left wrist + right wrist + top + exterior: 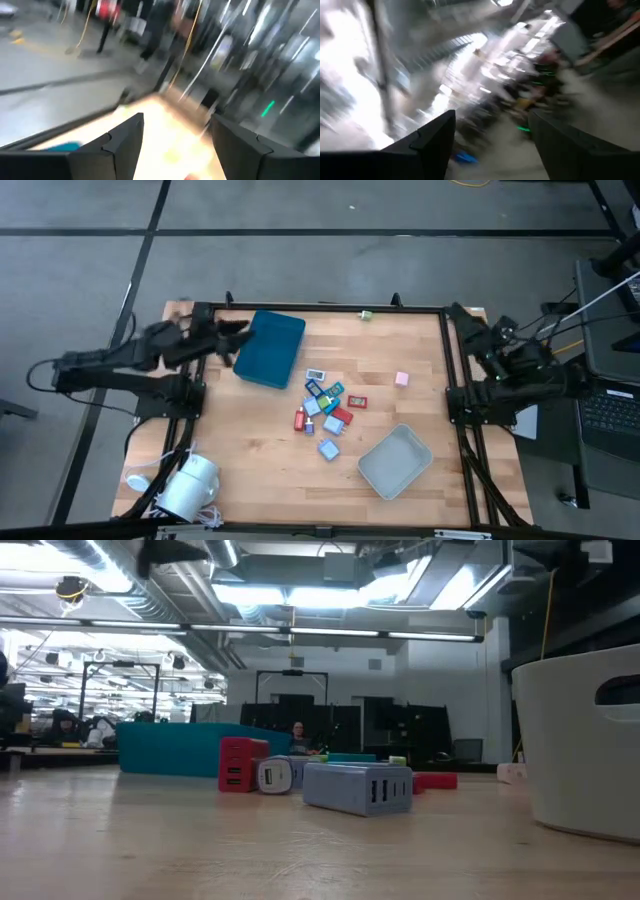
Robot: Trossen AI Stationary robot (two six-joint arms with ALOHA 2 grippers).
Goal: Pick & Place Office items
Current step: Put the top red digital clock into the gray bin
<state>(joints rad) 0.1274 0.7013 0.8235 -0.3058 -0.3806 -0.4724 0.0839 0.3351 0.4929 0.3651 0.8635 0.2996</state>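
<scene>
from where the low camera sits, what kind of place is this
Probably a robotics lab or workshop in a large industrial hall. The low view shows exposed ceiling ducts and strip lights and rows of workstations behind the wooden table; the high view shows a bare concrete floor.

Teal tray (270,350); pale grey tray (396,461); red block (240,764).

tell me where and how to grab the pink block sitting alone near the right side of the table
Take the pink block by its two opposite side edges, coming straight down from above. It looks small and flat on the wood, with bare table all around it and the cluster of office items well apart, so an open tool can likely straddle it. The right gripper, open at the table's right edge, seems nearest.
</scene>
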